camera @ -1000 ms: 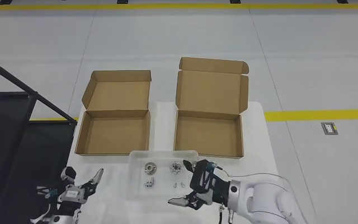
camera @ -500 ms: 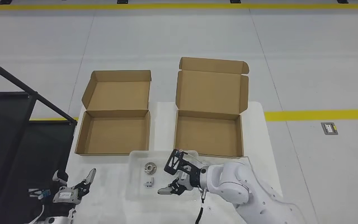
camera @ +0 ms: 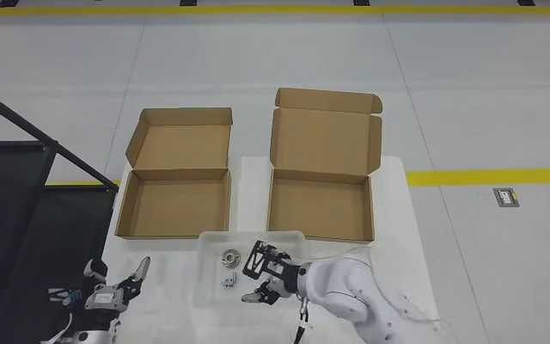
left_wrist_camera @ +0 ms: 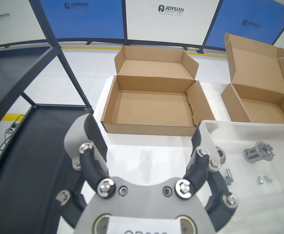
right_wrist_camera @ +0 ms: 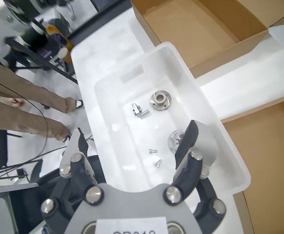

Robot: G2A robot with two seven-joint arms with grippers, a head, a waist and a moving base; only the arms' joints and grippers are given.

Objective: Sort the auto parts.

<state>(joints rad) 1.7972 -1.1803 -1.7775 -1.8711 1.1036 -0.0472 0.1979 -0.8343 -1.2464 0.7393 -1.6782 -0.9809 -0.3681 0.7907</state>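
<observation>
A white table (camera: 397, 215) stands on a pale grey floor (camera: 258, 60). Just to its left is a black metal rack (camera: 51, 232) with a flat dark shelf and thin posts. A yellow line (camera: 258, 9) crosses the floor on the far side. A second yellow stripe (camera: 481, 177) runs off to the right of the table, with a small floor plate (camera: 506, 197) near it. Beyond the far line stand blue panels (left_wrist_camera: 88, 20) and a white pegboard (left_wrist_camera: 168, 24).
</observation>
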